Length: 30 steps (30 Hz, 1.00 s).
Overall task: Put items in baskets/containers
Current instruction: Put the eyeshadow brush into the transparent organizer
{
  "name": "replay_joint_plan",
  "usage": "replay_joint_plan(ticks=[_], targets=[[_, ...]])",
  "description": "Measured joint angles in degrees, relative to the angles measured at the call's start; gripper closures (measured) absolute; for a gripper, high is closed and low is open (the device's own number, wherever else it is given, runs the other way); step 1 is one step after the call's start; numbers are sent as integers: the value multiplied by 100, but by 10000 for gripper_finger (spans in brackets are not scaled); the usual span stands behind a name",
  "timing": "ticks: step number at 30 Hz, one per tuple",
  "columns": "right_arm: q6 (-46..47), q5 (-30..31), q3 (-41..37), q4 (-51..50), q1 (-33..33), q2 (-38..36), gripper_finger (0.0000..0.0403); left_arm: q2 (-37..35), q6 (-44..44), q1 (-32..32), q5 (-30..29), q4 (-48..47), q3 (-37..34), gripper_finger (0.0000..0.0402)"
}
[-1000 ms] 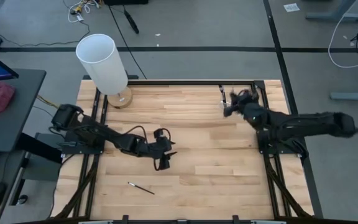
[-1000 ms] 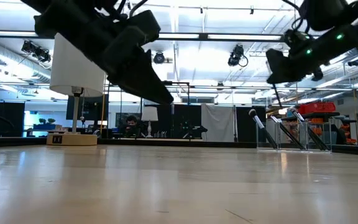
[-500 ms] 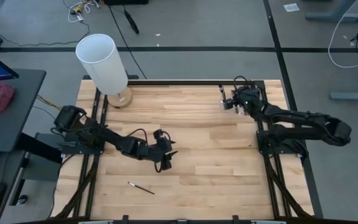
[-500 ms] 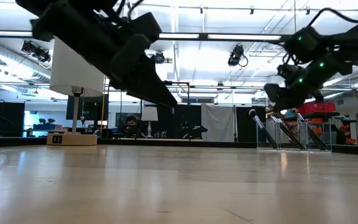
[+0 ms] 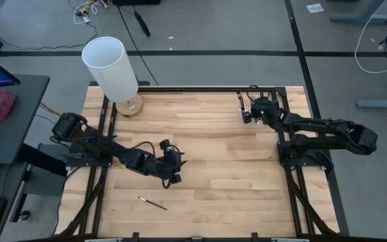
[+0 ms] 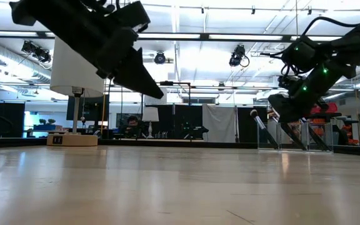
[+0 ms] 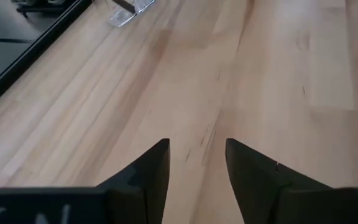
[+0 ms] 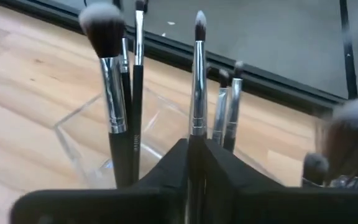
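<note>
High view: the left gripper [image 5: 172, 168] hangs over the bare table [image 5: 234, 168] at centre-left of the frame, holding nothing. 1 brush [image 5: 152, 202] lies alone on the wood at lower left, apart from it. The right gripper [image 5: 252, 111] sits at the upper right, over the table's far corner. A white cylinder [image 5: 111, 68] on a wooden base stands at upper left.

Low view: the left gripper [image 6: 144, 81] fills the upper left; the right gripper [image 6: 286, 107] hangs at right, above the holder [image 6: 292, 132] with brushes leaning in it.

Left wrist view: the fingers [image 7: 151, 171] stand apart over bare wood with nothing between them.

Right wrist view: the fingers [image 8: 219, 168] pinch the shaft of 1 pointed brush [image 8: 197, 74], upright over the clear holder [image 8: 86, 140]. Other brushes [image 8: 107, 81] stand in the holder around it.
</note>
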Motion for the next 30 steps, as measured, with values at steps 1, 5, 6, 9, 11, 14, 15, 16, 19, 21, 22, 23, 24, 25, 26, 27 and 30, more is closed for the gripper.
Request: replay_joint_plan(ticks=[1,5,6,9,11,14,15,16,19,21,22,23,24,25,26,27,30], targets=[[-1,-14,0,-6,0,1,347,-24,-7,-3,-17,-24,0,243],[-1,-12,3,-33,-2,-9,305,-201,-9,-112,-369,-182,0,246],[-5,-14,27,-104,-2,-30,294,-252,-18,-149,-468,-267,0,246],[-138,-24,202,-333,34,-121,261,-378,-169,-260,-621,-701,1,246],[-198,-28,421,-444,113,-210,244,-455,-394,-306,-660,-999,2,246],[-306,-23,789,-572,310,-321,228,-479,-819,-349,-689,-1606,1,246],[-332,-23,915,-579,399,-340,226,-483,-954,-353,-691,-1747,0,246],[-346,-24,1044,-571,501,-345,224,-492,-1080,-356,-695,-1875,0,246],[-385,-80,1344,-518,902,-345,225,-494,-1436,-435,-711,-2285,0,246],[-377,-237,1392,-226,1290,-348,229,-494,-1601,-549,-732,-2488,0,246],[-337,-330,1381,-44,1518,-348,232,-494,-1719,-621,-732,-2625,0,246],[-287,-411,1348,156,1760,-342,235,-500,-1850,-701,-730,-2791,0,246],[-247,-421,1311,357,2016,-307,238,-511,-2024,-788,-727,-2967,0,246],[-193,-429,1272,532,2276,-255,240,-533,-2218,-872,-707,-3145,0,246],[-142,-422,1237,658,2536,-187,243,-553,-2472,-959,-675,-3363,0,246],[-120,-404,1206,826,2809,-83,246,-592,-2749,-1056,-621,-3582,0,246],[28,-253,1101,1451,3515,310,254,-757,-3604,-1391,-347,-4053,0,246]])
